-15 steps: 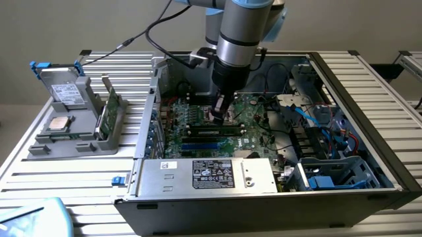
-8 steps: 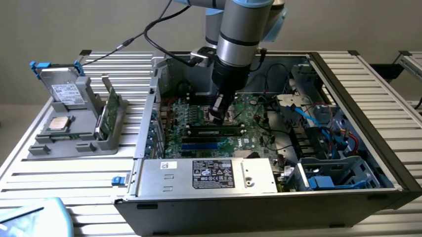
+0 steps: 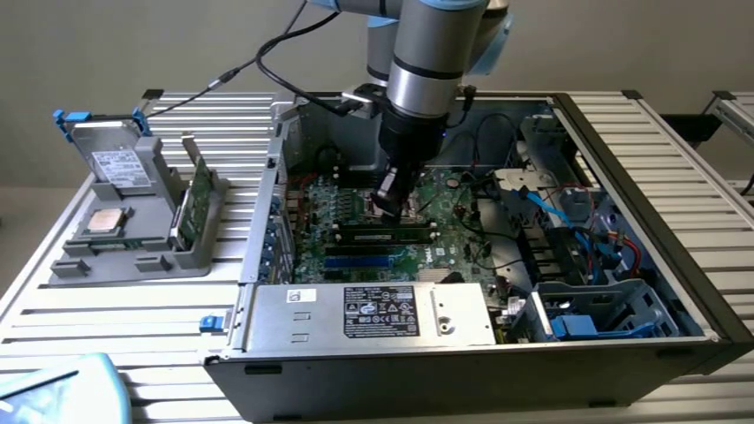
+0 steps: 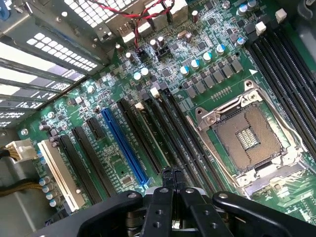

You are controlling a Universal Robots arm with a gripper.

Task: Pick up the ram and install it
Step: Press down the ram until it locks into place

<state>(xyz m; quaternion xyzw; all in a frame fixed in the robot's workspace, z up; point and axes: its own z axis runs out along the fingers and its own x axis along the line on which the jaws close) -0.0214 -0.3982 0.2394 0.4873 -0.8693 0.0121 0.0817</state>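
A thin green ram (image 3: pixel 197 201) stands on edge in the grey holder (image 3: pixel 112 256) at the exterior view's left, outside the open computer case (image 3: pixel 659 185). My gripper (image 3: pixel 389 205) hangs low over the motherboard (image 3: pixel 353 199) inside the case, far from that stick. Its fingers are shut together with nothing between them, as the wrist view shows at the gripper (image 4: pixel 172 173). Just below the tips a long dark stick (image 3: pixel 383 234) lies seated in a memory slot. In the wrist view a thin board (image 4: pixel 150 133) stands edge-on in a slot that runs up to the fingertips.
The holder also carries a silver drive box with blue tabs (image 3: pixel 118 163) and a square processor chip (image 3: pixel 106 221). The power supply (image 3: pixel 371 314) fills the case's near side. Cables (image 3: pixel 566 212) and a drive cage (image 3: pixel 601 309) crowd the exterior view's right. An open processor socket (image 4: pixel 244 133) sits beside the slots.
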